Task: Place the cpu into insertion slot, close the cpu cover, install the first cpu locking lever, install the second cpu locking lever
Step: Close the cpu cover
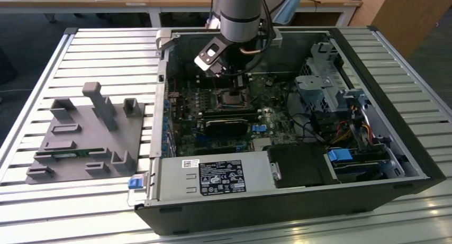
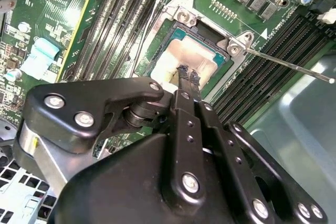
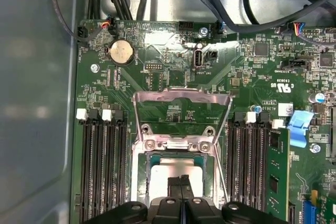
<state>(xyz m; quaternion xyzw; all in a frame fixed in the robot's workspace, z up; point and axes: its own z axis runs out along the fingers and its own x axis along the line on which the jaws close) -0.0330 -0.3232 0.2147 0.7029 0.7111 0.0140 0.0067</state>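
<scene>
The cpu (image 3: 170, 170) lies in the insertion slot (image 3: 140, 167) with its silvery top showing; it also appears in the second wrist view as the cpu (image 2: 176, 56). The cpu cover (image 3: 181, 97) is swung open, standing back from its hinge beyond the slot. My gripper (image 3: 181, 182) is shut with nothing between its fingers, and its tips are right above the cpu's top, as at the gripper (image 2: 189, 74). A thin locking lever (image 2: 294, 67) sticks out sideways, unlatched. In the exterior view the gripper (image 1: 237, 87) reaches down into the case over the insertion slot (image 1: 230, 98).
Long black memory slots (image 3: 100, 166) flank the socket on both sides. A black finned card (image 1: 227, 122) lies just in front of it. Cables (image 3: 220, 3) run along the case wall. A grey fixture block (image 1: 84, 138) sits on the slatted table at the exterior view's left.
</scene>
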